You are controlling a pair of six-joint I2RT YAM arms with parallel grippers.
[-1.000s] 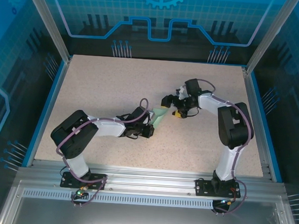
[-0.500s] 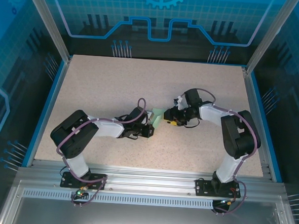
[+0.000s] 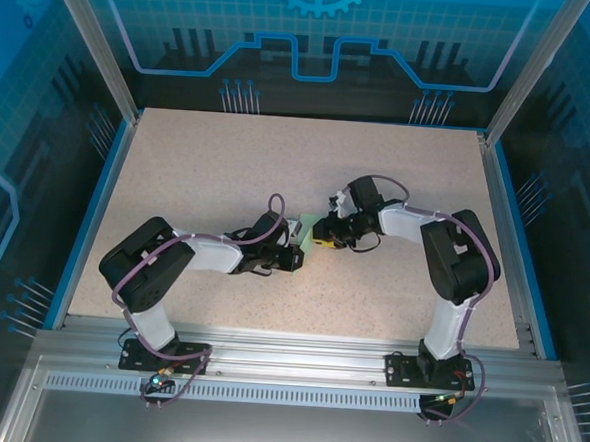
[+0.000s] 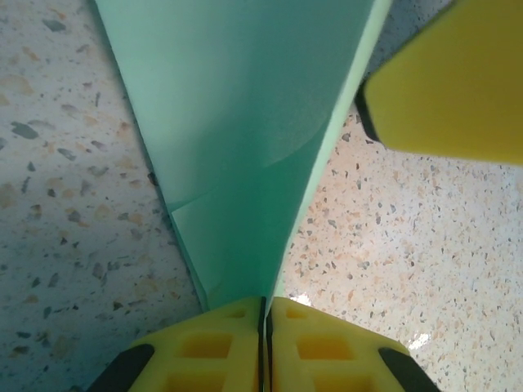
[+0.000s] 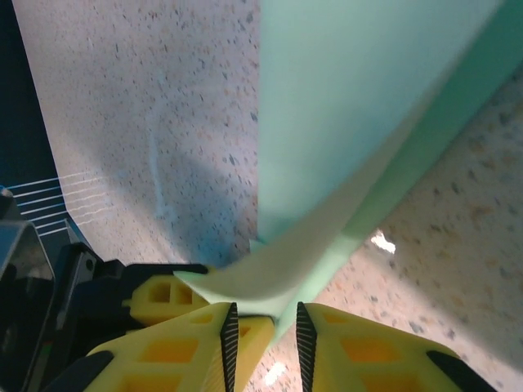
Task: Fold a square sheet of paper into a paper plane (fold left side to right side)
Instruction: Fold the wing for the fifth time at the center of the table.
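L hand: left hand, pads pressed tight together, pinching the narrow end of the square sheet of paper.
Paper: pale mint green, not a flat square now. It's layered and tapers to the pinch, widening away from it. A short slanted fold edge shows nr the pinch in the left wrist view.
Where: mid-bench, between the two hands, low over the surface. Can't tell if it rests on it or hangs just clear.
R hand: right hand at the right edge of the paper, pads a slim gap apart w/ a curled flap edge between them. Can't tell if it's gripping.
Bench: speckled beige bench, both arms reaching in to the centre.
Done (est.): some early folds look made, judging by the layers & the taper.
Left (est.): flap at R hand looks loose & uncreased, so prob. needs carrying over left-to-right and pressing flat. No clear dart outline w/ a centre crease so far, so wings and final shaping seem outstanding.
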